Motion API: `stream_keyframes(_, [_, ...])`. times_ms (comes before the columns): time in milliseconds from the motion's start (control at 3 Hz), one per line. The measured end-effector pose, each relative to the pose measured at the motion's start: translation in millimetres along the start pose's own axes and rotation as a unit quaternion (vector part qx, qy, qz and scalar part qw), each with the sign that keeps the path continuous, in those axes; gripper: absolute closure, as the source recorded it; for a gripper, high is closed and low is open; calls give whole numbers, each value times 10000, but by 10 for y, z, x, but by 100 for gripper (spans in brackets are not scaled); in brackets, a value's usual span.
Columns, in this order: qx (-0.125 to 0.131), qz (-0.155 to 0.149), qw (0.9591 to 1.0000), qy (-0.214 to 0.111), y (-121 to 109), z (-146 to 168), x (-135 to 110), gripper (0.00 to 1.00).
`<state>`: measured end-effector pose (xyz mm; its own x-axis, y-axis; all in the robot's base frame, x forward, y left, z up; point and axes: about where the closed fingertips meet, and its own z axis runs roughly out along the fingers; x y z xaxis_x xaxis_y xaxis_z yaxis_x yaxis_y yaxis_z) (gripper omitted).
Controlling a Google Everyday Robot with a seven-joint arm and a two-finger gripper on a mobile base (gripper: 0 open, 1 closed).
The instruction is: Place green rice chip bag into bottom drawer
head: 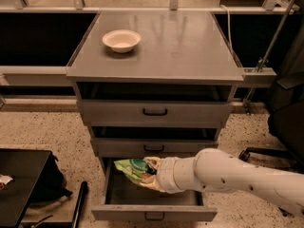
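Note:
The green rice chip bag is a crinkly bright-green foil bag. It hangs over the left part of the open bottom drawer, just below the middle drawer's front. My gripper reaches in from the right at the end of the white arm and is shut on the bag's right end. The bag partly hides the fingers. The drawer's grey floor shows below the arm.
A white bowl sits on the cabinet top. The top drawer and middle drawer are shut. A black case stands on the floor at left. A dark chair base is at right.

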<state>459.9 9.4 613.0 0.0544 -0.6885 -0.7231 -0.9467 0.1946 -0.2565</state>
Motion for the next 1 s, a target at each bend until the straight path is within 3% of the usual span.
stream_keyframes(333, [377, -5, 9993, 5, -193, 9, -4, 100])
stream_keyframes(667, [377, -4, 9993, 6, -193, 9, -3, 100])
stream_keyframes(1000, [500, 186, 9985, 122, -183, 147, 318, 100])
